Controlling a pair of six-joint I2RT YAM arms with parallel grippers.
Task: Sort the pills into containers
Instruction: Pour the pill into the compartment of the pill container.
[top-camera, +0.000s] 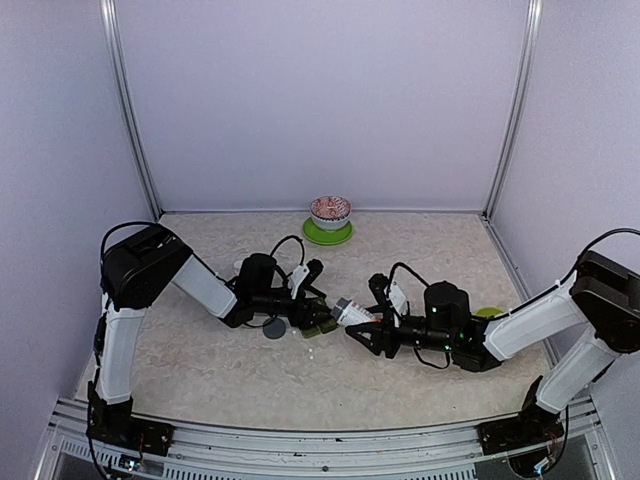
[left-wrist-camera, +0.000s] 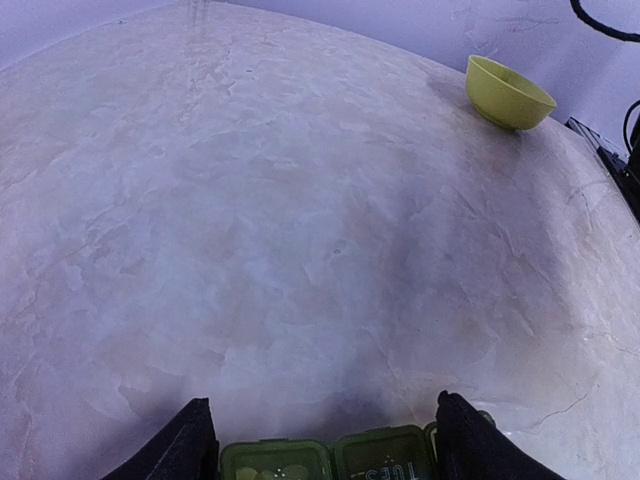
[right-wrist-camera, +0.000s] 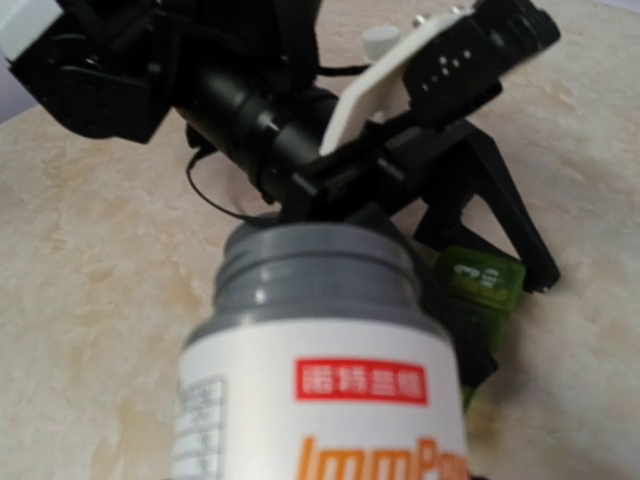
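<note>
The dark green containers (top-camera: 318, 319) lie at mid-table, a strip of joined square compartments (left-wrist-camera: 384, 455). My left gripper (top-camera: 309, 303) straddles the strip. One finger (left-wrist-camera: 188, 442) stands against the strip's end and the other (left-wrist-camera: 470, 440) covers the third compartment. Pale specks, perhaps pills (left-wrist-camera: 264, 470), show in the end compartment. My right gripper (top-camera: 366, 324) is shut on a white bottle (top-camera: 351, 311) with an uncapped grey threaded neck (right-wrist-camera: 318, 265). The bottle is tipped toward the containers (right-wrist-camera: 484, 274). It fills the lower middle of the right wrist view and hides that gripper's fingers.
A grey cap (top-camera: 273, 329) lies on the table by the left gripper. A lime-green bowl (left-wrist-camera: 508, 92) sits behind the right arm (top-camera: 489, 313). A patterned bowl (top-camera: 330, 211) on a green plate (top-camera: 327, 237) stands at the back wall. Walls close in three sides.
</note>
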